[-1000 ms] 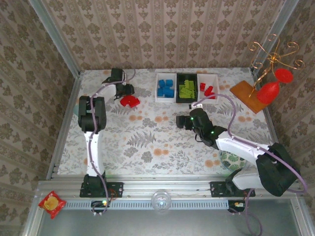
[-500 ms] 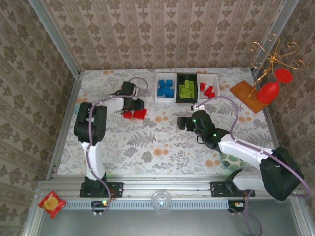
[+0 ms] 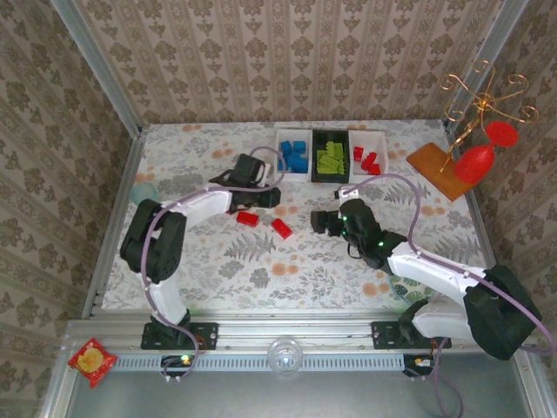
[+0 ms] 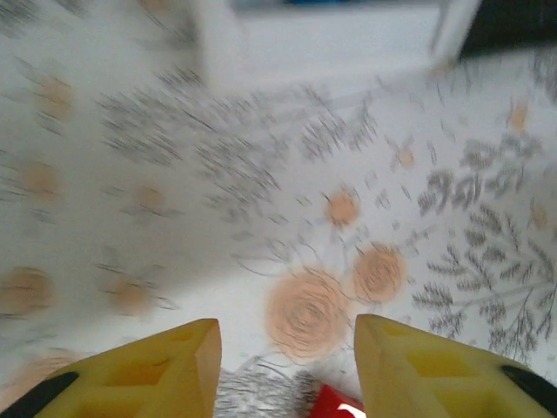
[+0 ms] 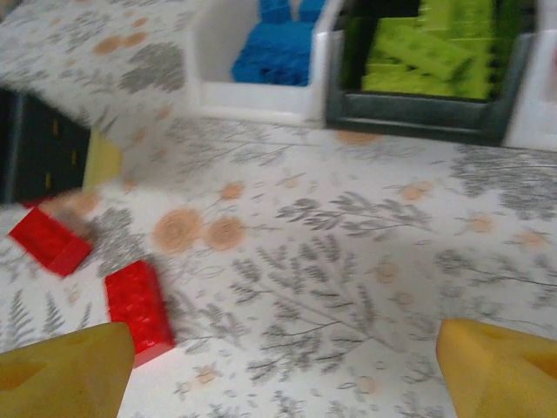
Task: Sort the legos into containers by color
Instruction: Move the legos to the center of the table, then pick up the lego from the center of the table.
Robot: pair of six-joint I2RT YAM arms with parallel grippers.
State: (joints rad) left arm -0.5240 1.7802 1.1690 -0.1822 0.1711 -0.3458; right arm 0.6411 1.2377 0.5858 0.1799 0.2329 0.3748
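Left bin, middle bin and right bin stand in a row at the far side of the table, bricks in each. Nearer, leftward, a loose brick lies beside a second brick; a board lies right of the bins

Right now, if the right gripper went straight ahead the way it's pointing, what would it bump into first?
Probably the front wall of the white bin holding blue legos, near the black bin. Only tablecloth lies between it and the right gripper, though the tilt is hard to judge.

The floral table bears two loose red legos, three bins, orange board.
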